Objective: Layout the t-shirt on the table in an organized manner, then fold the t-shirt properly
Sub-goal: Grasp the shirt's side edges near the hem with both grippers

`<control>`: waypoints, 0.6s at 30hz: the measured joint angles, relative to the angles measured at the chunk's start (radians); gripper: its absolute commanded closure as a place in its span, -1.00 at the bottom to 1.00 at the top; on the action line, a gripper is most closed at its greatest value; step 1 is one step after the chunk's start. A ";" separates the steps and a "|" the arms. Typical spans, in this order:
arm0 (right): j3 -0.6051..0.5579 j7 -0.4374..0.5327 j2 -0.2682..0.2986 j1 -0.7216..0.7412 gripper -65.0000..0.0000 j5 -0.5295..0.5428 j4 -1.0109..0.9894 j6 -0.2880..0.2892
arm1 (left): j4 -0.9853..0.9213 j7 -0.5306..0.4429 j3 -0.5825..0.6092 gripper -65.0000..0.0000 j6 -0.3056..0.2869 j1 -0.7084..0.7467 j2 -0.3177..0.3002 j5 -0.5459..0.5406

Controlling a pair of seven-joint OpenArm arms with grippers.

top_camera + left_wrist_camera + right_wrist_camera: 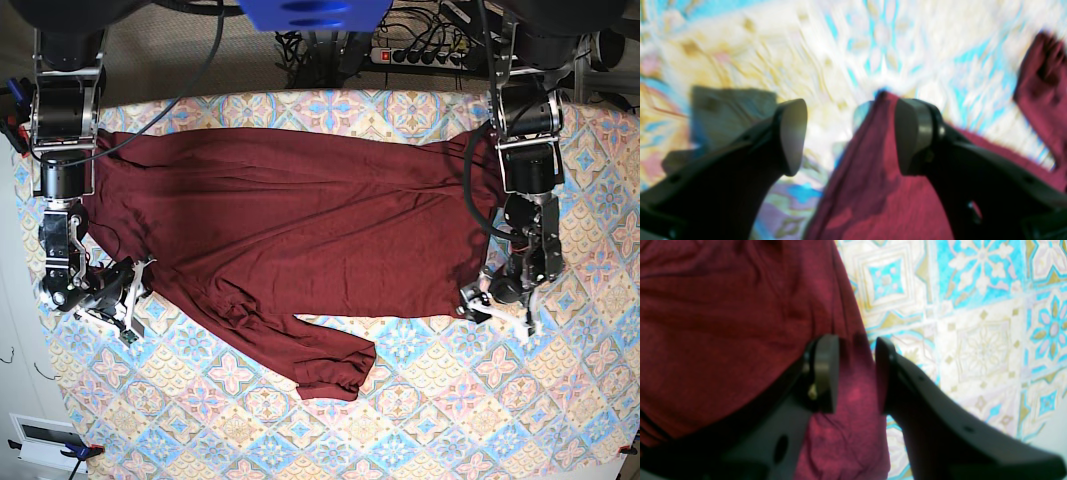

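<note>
From the base view, the t-shirt [290, 235] lies spread, wrinkled, across the counter [480, 420]. Only the wrist views show the left gripper [850, 136] released beside its edge, and the right gripper [857, 373] part open over a maroon fold.

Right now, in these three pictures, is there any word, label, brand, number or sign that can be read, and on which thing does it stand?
None can be read.
t-shirt: plain maroon, no print or visible label.
table: cloth shows only a floral tile pattern, no lettering.
White box at the table's corner: any marking is too small to read.
</note>
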 measured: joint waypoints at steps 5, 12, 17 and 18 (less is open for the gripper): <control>0.000 0.000 0.000 0.000 0.44 0.000 0.001 0.000 | 0.001 -0.005 0.083 -0.24 -0.008 -0.005 0.020 -0.014; 0.000 0.001 0.000 0.000 0.44 0.001 0.001 0.000 | 0.004 0.002 0.141 0.35 -0.087 -0.003 0.027 -0.010; 0.000 0.000 0.000 0.000 0.44 0.000 0.001 -0.001 | 0.002 0.010 0.140 1.00 -0.126 0.005 0.039 -0.014; 0.000 0.000 0.000 0.000 0.44 0.000 0.001 -0.001 | 0.002 0.010 0.140 1.00 -0.124 0.004 0.037 -0.014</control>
